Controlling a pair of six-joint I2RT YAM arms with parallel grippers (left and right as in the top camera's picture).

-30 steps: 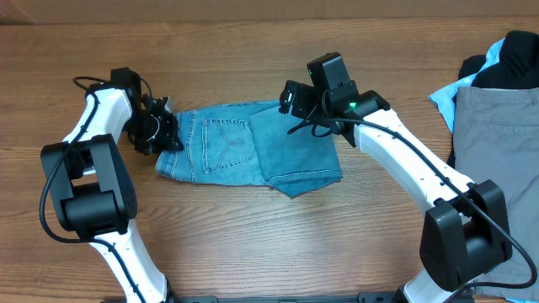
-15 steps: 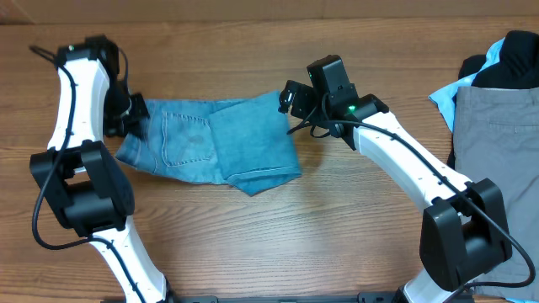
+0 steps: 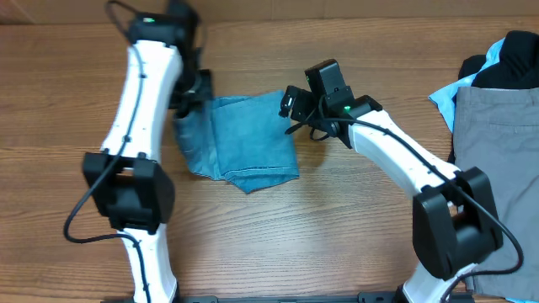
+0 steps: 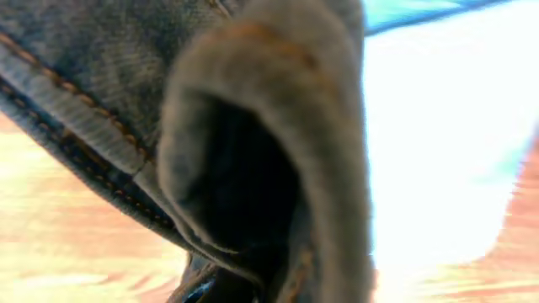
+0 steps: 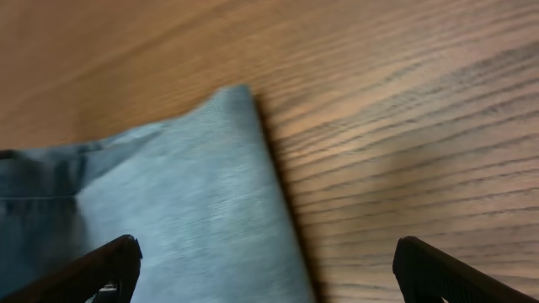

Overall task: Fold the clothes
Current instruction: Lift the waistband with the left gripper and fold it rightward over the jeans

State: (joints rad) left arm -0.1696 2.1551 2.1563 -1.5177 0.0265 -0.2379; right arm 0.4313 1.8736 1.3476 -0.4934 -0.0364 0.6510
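Observation:
The light-blue denim jeans lie folded on the wooden table, their left part lifted. My left gripper is shut on the jeans' left edge and holds it up over the pile; the left wrist view is filled with bunched denim and orange stitching. My right gripper is open and empty, hovering just above the jeans' upper right corner; its two fingertips show wide apart.
At the right edge lie grey trousers on top of a black garment and a pale blue garment. Bare wooden table lies in front of the jeans.
My left arm has swung up and to the right, carrying the jeans' left edge over towards the middle. The jeans' footprint is narrower. The right arm has barely moved.

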